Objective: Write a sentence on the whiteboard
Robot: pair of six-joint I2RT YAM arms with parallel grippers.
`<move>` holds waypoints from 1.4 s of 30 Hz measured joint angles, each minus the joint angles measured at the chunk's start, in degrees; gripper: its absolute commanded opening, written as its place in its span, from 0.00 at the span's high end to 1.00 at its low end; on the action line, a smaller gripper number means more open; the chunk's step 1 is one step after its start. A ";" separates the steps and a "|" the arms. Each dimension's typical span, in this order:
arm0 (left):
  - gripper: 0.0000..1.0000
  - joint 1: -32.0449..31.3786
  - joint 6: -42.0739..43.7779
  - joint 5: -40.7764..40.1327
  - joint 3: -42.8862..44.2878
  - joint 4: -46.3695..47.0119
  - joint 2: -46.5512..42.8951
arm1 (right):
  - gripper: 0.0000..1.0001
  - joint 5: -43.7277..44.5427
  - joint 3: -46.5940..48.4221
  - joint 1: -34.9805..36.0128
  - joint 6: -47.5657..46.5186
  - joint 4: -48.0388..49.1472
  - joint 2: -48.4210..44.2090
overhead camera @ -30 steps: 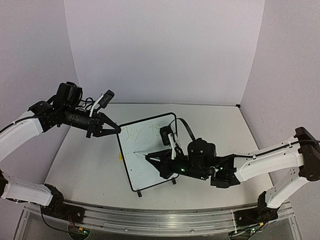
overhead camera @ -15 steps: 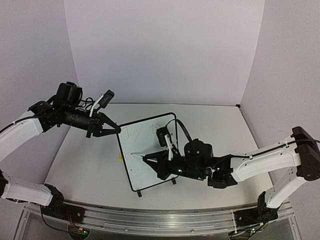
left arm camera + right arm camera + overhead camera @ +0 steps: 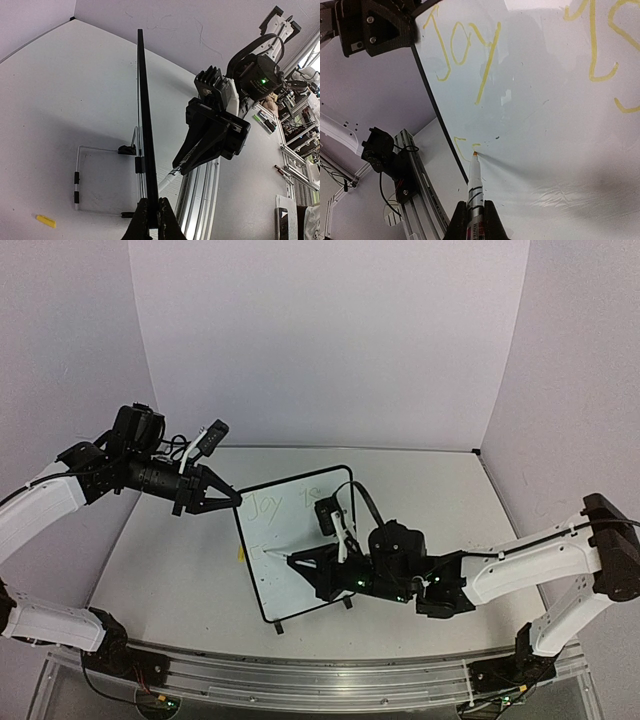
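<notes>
Shifted left across the whiteboard (image 3: 290, 590) since a second ago with the right gripper (image 3: 474, 220), fingers clamped on the marker (image 3: 474, 182). Unmoved at the left gripper (image 3: 152, 220), pinched tight on the board's upper corner. Standing upright mid-table, long edge slanting from near left to far right, face toward the right arm. Reads "Joy is" in yellow for the sentence (image 3: 488, 62). Below, a started "C" at the marker tip.
</notes>
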 measured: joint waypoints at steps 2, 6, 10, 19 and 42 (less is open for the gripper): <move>1.00 0.00 0.00 0.00 0.00 0.00 0.00 | 1.00 0.01 -0.12 0.00 0.00 -0.14 0.00; 1.00 0.00 0.00 0.00 0.00 0.00 0.00 | 1.00 0.11 -0.28 0.02 0.00 -0.53 -0.13; 1.00 0.00 0.00 0.00 0.00 0.00 0.00 | 1.00 0.59 -0.72 0.02 -0.06 -1.14 -0.75; 1.00 0.00 0.00 0.02 0.00 0.00 0.00 | 1.00 1.72 -0.75 0.00 -1.03 -1.31 -1.79; 1.00 0.00 0.02 0.04 0.00 0.00 0.01 | 1.00 1.54 1.30 -0.02 -2.66 -2.11 -1.75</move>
